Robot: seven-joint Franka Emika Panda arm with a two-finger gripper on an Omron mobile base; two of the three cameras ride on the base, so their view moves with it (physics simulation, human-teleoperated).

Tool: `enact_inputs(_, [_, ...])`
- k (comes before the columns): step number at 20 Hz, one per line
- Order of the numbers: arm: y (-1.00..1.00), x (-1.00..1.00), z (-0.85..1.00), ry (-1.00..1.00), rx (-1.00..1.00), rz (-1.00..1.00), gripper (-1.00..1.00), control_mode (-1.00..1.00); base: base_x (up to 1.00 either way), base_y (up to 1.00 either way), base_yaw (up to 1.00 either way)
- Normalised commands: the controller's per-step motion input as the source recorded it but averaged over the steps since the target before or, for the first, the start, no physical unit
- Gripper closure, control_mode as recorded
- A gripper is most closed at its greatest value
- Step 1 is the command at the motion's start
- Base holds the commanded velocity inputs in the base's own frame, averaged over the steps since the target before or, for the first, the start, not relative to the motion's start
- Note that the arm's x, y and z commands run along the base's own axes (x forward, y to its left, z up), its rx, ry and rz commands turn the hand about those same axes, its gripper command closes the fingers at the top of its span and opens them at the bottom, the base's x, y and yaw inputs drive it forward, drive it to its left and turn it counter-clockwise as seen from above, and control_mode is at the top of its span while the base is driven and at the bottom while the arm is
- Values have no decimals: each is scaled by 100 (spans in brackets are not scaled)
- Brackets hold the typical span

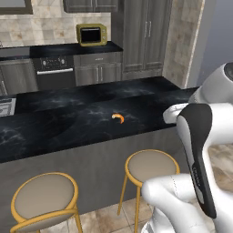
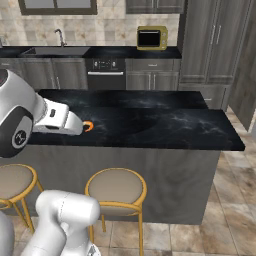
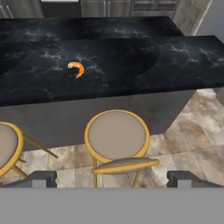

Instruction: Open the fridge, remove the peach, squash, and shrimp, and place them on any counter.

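The shrimp (image 1: 118, 118), a thin curved orange crescent, lies alone on the glossy black bench (image 1: 68, 123). The white arm is drawn back over the yellow-framed stools (image 3: 117, 136), and its gripper (image 3: 112, 178) is spread wide with nothing held.

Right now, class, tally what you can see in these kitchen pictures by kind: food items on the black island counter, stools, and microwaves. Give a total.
Shrimp on the counter: 1, the shrimp
Stools: 2, the right stool and the left stool
Microwaves: 1, the yellow microwave
Total: 4
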Motion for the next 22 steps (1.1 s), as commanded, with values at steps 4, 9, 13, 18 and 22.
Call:
enact_inputs(4, [0,0,0,0,0,0,-100,100,-92,-8,-4])
enact_inputs(9, [0,0,0,0,0,0,-100,100,-92,-23,-14])
enact_inputs(13, [0,0,0,0,0,0,-100,100,0,-6,-95])
enact_inputs(18, [0,0,0,0,0,0,-100,100,0,0,-100])
enact_inputs(22, [0,0,0,0,0,0,-100,100,0,0,-100])
